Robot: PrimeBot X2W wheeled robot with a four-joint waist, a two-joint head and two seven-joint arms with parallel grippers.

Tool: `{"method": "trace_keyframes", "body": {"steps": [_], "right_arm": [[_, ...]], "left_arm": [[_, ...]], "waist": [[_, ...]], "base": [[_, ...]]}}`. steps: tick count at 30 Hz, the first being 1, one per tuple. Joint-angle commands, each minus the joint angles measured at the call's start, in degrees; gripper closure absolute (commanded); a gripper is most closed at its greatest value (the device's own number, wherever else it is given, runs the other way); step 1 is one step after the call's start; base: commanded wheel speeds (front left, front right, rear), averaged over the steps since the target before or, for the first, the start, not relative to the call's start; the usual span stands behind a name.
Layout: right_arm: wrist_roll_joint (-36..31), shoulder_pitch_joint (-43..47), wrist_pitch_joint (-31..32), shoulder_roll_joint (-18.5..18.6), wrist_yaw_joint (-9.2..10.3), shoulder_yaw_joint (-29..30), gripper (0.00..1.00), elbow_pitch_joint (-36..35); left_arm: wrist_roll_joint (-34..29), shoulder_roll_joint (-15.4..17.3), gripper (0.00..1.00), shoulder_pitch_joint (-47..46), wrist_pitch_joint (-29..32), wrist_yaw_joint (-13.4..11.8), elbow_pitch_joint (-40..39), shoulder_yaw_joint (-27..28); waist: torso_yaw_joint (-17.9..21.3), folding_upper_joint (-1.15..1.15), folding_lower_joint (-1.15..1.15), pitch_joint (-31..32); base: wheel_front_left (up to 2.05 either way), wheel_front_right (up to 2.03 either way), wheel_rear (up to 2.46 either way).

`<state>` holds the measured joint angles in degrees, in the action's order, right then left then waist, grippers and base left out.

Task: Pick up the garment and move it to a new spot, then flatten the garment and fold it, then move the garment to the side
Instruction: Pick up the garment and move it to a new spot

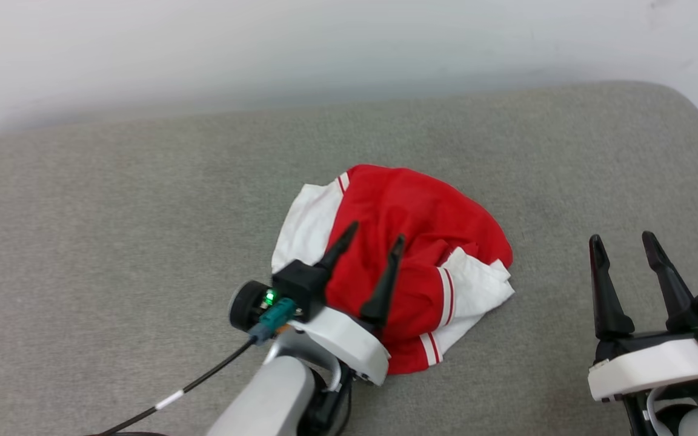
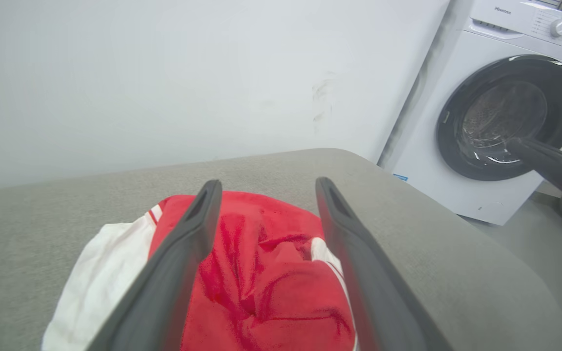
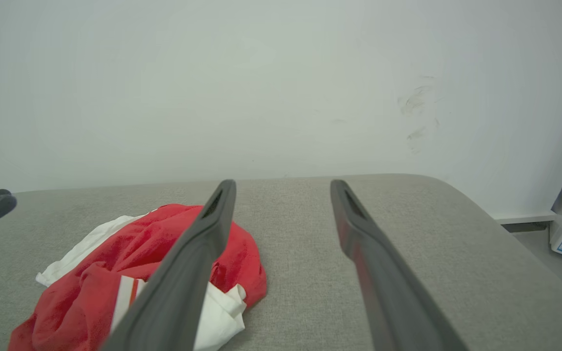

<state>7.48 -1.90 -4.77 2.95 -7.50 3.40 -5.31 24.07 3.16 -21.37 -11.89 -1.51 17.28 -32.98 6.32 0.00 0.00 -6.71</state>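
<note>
Now the garment [image 1: 412, 224], a red jersey T-shirt with white short sleeves and red-and-white stripe trim, is lying crumpled in a loose heap near the middle of the grey upholstered surface [image 1: 113, 230]. One white sleeve [image 1: 308, 223] is spilling out on the heap's left, and the other is folding out at its lower right.

Over the heap's near side, the left gripper [image 1: 377, 232] is hovering with its two dark fingers spread apart, pinching nothing. In the left wrist view the red cloth is showing beneath and between the parted fingers. The tips are not touching the cloth. A black cable [image 1: 216, 368] is trailing from that wrist toward the lower left.

Well apart to the right, the right gripper [image 1: 622, 237] is hanging over bare upholstery, its fingers likewise standing wide and holding nothing. Behind the surface a white wall [image 1: 325, 48] is rising, and a white front-loading washing machine [image 2: 500, 117] is standing past the surface's rounded corner.
</note>
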Motion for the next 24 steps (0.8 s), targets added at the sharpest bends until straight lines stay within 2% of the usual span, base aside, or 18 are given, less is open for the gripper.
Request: {"method": "trace_keyframes", "body": {"steps": [1, 11, 18, 24], "right_arm": [[-0.3, 0.9, 0.3, -0.1, 0.02, 0.1, 0.0, -0.2], [-0.7, 3.9, 2.6, -0.1, 0.02, 1.1, 0.0, -1.0], [-0.4, 6.2, 3.7, -0.1, 0.02, 1.3, 0.0, -0.7], [0.0, 7.4, 4.3, -0.1, 0.02, 1.2, 0.0, -0.6]], "left_arm": [[-0.2, 0.5, 0.0, 0.2, -0.6, -0.5, -0.6, 0.6], [-0.4, 7.1, 0.0, 7.4, -3.1, -7.8, -6.2, 11.1], [-0.7, 12.5, 0.0, 14.9, -1.9, -10.4, -9.3, 14.6], [-1.7, 14.5, 0.0, 18.2, 0.6, -11.7, -13.2, 13.9]], "waist": [[-1.2, 0.0, 0.0, 1.4], [-3.7, 0.0, 0.0, 4.7], [-3.9, 0.0, 0.0, 6.9], [-3.9, 0.0, 0.0, 7.3]], "base": [[0.0, 0.0, 0.0], [0.0, 0.0, 0.0], [0.0, 0.0, 0.0], [0.0, 0.0, 0.0]]}}
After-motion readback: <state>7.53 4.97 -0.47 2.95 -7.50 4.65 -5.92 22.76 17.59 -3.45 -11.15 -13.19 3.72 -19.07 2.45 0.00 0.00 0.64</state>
